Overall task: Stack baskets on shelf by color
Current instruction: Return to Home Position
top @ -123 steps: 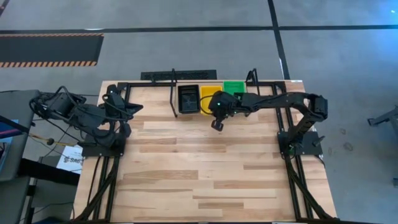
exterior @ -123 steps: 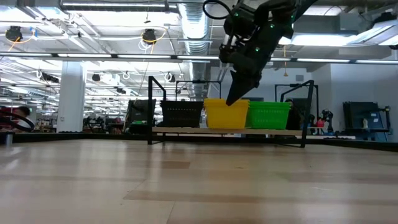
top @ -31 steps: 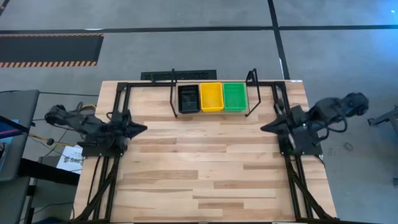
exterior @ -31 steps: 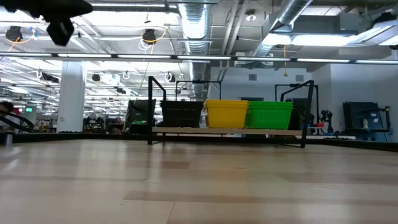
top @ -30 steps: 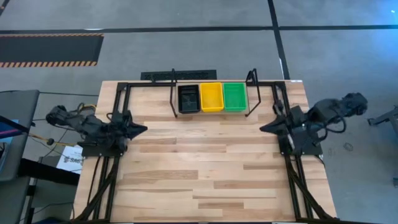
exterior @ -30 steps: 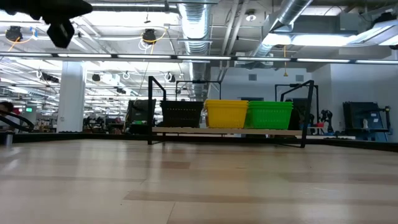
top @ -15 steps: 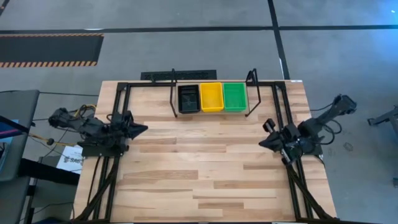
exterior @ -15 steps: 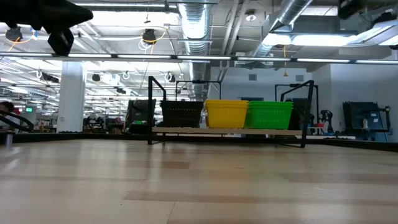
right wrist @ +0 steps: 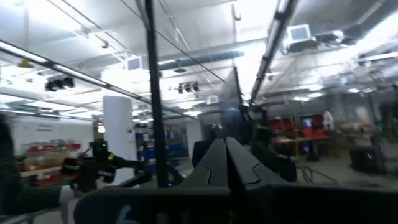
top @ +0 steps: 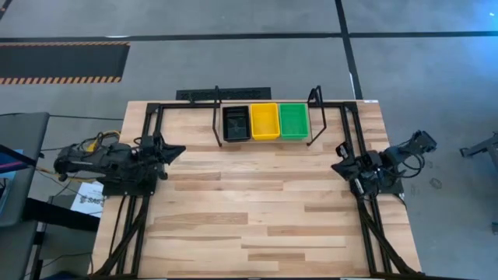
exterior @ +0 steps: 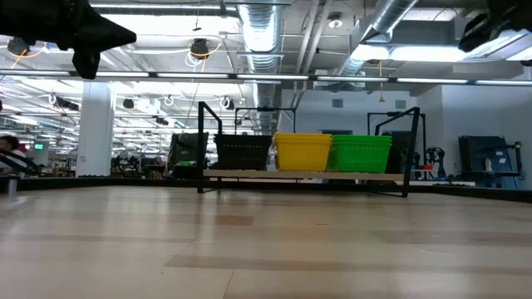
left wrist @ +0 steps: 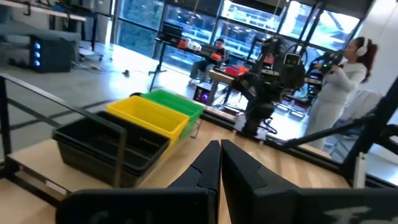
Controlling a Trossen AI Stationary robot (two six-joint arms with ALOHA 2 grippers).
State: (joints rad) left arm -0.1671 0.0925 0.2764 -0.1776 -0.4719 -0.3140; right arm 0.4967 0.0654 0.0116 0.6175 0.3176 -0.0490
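Note:
The baskets stand in a row on the shelf at the table's far edge: a black stack, a yellow stack and a green stack. Their bottoms rest on the shelf's board. My left gripper is shut above its base at the table's left edge, pointing level toward the table's middle; the left wrist view shows its fingertips closed, with nothing between them. My right gripper is shut above its base at the right edge, tilted up. Both are far from the baskets.
Bare wooden table lies between the two arm bases and in front of the shelf. Black base frames run along the left and right sides. A person stands beyond the table's right side.
My right gripper has come up over its base at the table's right edge and tipped its fingers upward. My left gripper has come down lower. Both have stayed shut. The baskets have not moved.

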